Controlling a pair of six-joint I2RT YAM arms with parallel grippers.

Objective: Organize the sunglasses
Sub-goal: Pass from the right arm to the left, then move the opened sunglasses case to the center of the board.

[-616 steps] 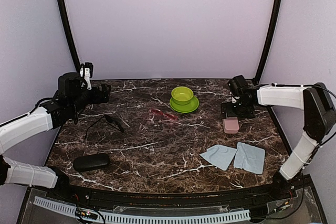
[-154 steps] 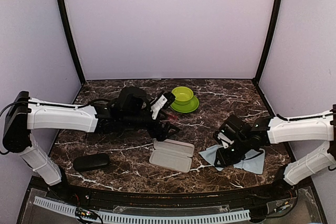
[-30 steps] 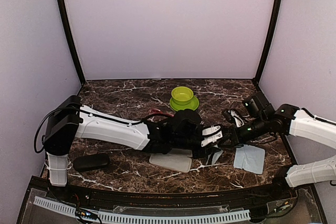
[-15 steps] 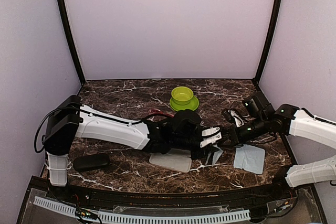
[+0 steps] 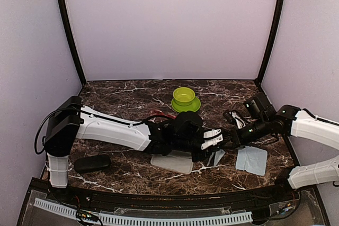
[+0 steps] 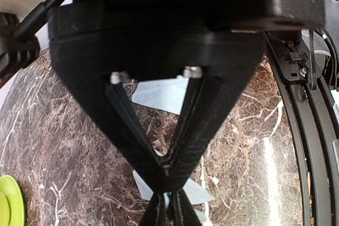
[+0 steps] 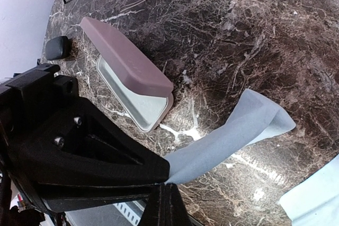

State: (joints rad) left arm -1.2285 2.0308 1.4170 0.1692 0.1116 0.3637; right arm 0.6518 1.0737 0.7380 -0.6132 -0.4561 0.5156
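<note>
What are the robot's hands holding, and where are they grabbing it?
The right gripper pinches the blue cloth by one raised corner. The left gripper pinches that same corner.

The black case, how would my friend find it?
Look at the marble table from above, then go to its near left corner. The black case lies there, shut and dark, unlike the pale open case in the middle.

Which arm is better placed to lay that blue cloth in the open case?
Left, probably: the left gripper pinches the blue cloth beside the right gripper, and the open case lies just under its wrist.
</note>
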